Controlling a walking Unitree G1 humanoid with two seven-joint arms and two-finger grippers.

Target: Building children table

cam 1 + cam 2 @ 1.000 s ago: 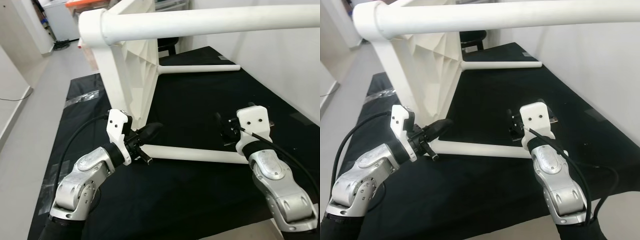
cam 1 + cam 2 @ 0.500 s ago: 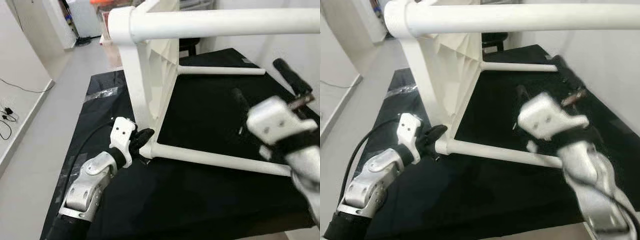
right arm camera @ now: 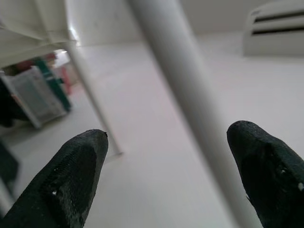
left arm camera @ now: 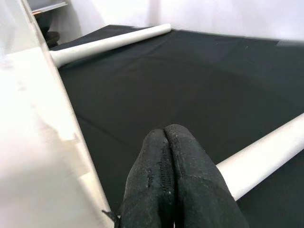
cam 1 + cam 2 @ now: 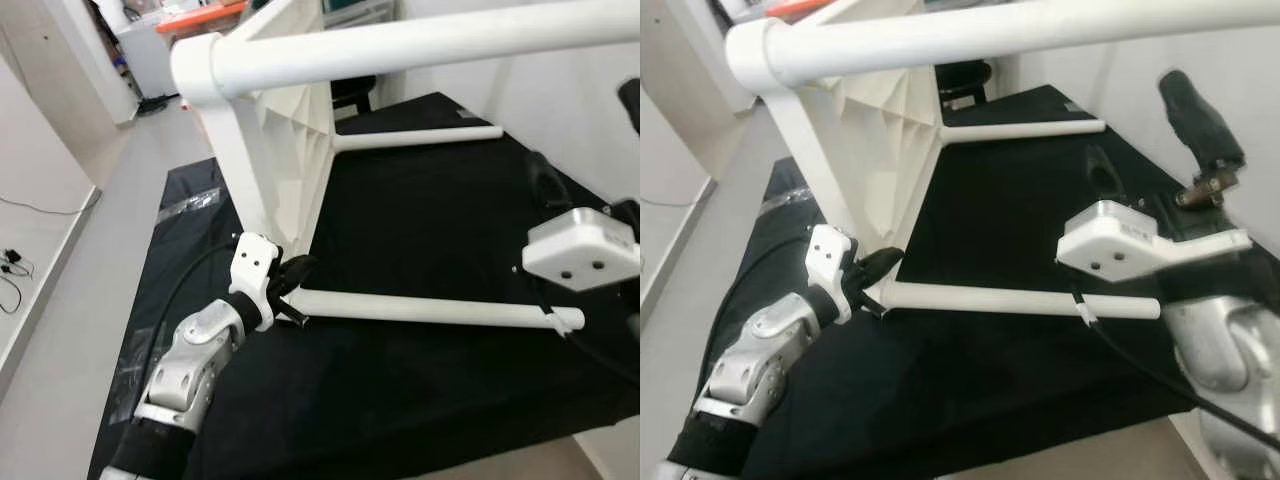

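A white table [image 5: 285, 130] lies tipped on its side on a black mat [image 5: 420, 220]. The left gripper [image 5: 298, 270], fingers pressed together, sits at the base of the nearest leg [image 5: 420, 308]; the right gripper [image 5: 1150, 150] is raised beside the mat, fingers spread wide.

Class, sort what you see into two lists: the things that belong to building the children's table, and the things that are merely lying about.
Belongs to the job:
white tabletop, tipped on its edge
upper leg
lower leg
far leg
left gripper, shut, at the lower leg's joint
right gripper, open, raised towards the upper leg

Lying about:
black mat
cable on the floor
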